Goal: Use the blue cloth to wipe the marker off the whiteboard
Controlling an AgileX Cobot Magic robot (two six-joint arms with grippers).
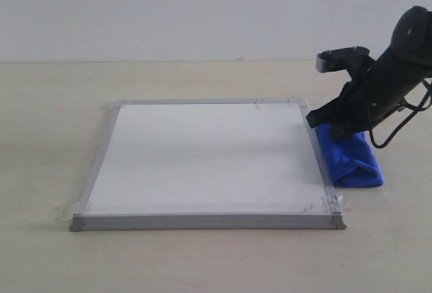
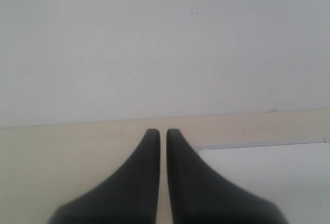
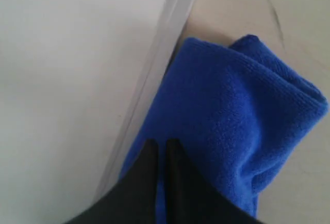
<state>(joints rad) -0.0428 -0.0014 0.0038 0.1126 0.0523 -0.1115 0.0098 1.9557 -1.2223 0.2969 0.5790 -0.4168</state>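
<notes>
Left gripper [image 2: 162,131]: seen only in its own wrist view; the two dark fingers stand nearly together with a thin slit between them and nothing in it. It points across the tan tabletop [image 2: 62,141] toward the pale wall, with a corner of the board just beside it.

Whiteboard [image 1: 202,154]: flat on the table [image 1: 40,138], roughly square, thin grey frame with corner caps, clear tape at the corners. Its white face shows no marker line legible in any view.

Blue cloth [image 1: 354,161]: bright royal-blue microfibre, folded into a thick oblong bundle, lying on the table against the outside of the board's right frame rail. Judged light, soft and compressible, with a grippy nap; it should bunch and deform under a pinch and not slip, and may unfold if taken by a single layer. Best hold, by estimate: across the thick folded body so that all layers are caught.

Right gripper [image 3: 161,146]: fingers nearly together, the tips resting on the cloth's far end next to the frame rail. Whether any fabric is pinched between them cannot be told.
</notes>
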